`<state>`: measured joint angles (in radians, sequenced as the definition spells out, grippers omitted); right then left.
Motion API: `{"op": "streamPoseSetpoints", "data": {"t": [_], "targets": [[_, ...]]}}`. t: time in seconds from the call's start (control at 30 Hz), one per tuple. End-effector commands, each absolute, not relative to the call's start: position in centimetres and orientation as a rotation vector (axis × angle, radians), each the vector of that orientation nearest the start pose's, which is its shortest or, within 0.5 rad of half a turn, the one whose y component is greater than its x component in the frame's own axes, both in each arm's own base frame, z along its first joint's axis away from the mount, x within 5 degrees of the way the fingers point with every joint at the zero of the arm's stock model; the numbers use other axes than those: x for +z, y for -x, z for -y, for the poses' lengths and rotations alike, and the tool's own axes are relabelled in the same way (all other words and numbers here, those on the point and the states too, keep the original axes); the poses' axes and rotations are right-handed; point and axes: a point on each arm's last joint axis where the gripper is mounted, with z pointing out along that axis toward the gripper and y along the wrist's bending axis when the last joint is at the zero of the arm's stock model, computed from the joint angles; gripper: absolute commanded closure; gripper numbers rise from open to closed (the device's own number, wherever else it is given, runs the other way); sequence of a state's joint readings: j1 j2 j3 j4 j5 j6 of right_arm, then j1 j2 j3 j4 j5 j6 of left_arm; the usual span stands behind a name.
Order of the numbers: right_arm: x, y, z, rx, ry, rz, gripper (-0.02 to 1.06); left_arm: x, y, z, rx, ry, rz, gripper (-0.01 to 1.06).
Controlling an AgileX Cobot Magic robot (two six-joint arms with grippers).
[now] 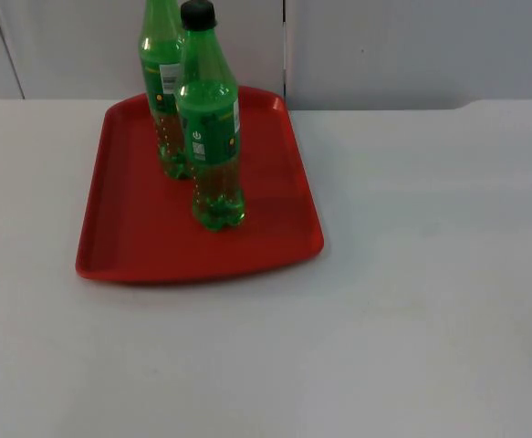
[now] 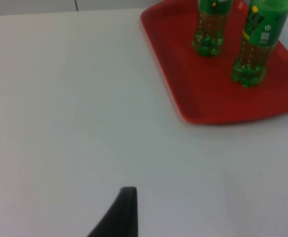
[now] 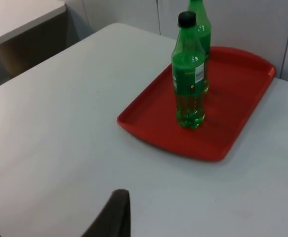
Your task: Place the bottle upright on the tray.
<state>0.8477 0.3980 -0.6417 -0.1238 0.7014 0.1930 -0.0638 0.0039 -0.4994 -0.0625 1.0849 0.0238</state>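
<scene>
standing upright on the red tray (image 1: 119, 246), both green bottles (image 1: 213, 137) look placed; either gripper's opening cannot be told; a careless arm sweep could topple the near bottle.

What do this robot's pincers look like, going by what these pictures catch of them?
Very little of them is caught. The left pincer's fingertip is a matte black, smooth wedge that narrows upward to a blunt, squared tip, with no markings. The right pincer's fingertip looks much the same: dark, plain, curved along one edge, rounded at its top. Both hang over the white table top.
</scene>
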Motion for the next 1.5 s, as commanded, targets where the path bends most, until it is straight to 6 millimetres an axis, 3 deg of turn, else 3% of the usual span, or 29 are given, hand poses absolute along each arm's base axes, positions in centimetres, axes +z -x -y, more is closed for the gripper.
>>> {"op": "streamPoseSetpoints", "data": {"t": [0.0,0.37,0.63,1.07,1.47], "targets": [[33.6,-4.6,-4.1,0.534,0.691,-1.845,-0.01,27.5,0.5,0.5,-0.117,-0.093,-2.060,0.00],[33.0,-0.9,0.2,0.539,0.685,-1.757,-0.01,27.5,0.5,0.5,-0.117,-0.093,-2.060,0.00],[32.1,1.1,1.9,0.560,0.728,-1.719,-0.01,27.5,0.5,0.5,-0.117,-0.093,-2.060,0.00],[28.5,0.5,0.7,0.540,0.819,-1.887,-0.01,27.5,0.5,0.5,-0.117,-0.093,-2.060,0.00],[28.0,0.4,0.6,0.529,0.827,-1.919,-0.01,27.5,0.5,0.5,-0.117,-0.093,-2.060,0.00]]}}
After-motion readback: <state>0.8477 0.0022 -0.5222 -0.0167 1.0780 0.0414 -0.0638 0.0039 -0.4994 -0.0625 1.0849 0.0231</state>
